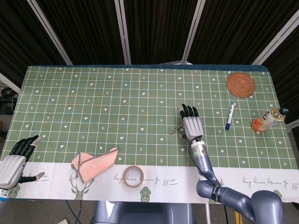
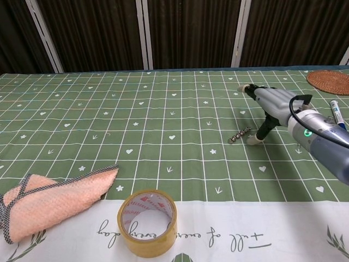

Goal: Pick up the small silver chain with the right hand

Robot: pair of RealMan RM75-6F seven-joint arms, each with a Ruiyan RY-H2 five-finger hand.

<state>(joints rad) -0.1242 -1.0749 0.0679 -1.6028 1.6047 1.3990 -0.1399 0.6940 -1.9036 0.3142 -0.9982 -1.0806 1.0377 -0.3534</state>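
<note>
My head view looks steeply down from above on the whole table (image 1: 140, 93), far edge at the top. My chest view sits low near the front edge, looking across it. Both share the tape roll (image 1: 132, 176), pink cloth (image 2: 49, 202) and right hand (image 2: 270, 103).

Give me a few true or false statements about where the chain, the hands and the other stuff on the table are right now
1. The chain lies on the table, not lifted. True.
2. The right hand is beside the chain, a fingertip down next to it. True.
3. The tape roll sits around the chain. False: it sits apart, near the front edge.
4. The left hand holds the pink cloth. False: it holds nothing.
5. The pen lies on the woven coaster. False: they are apart.
</note>
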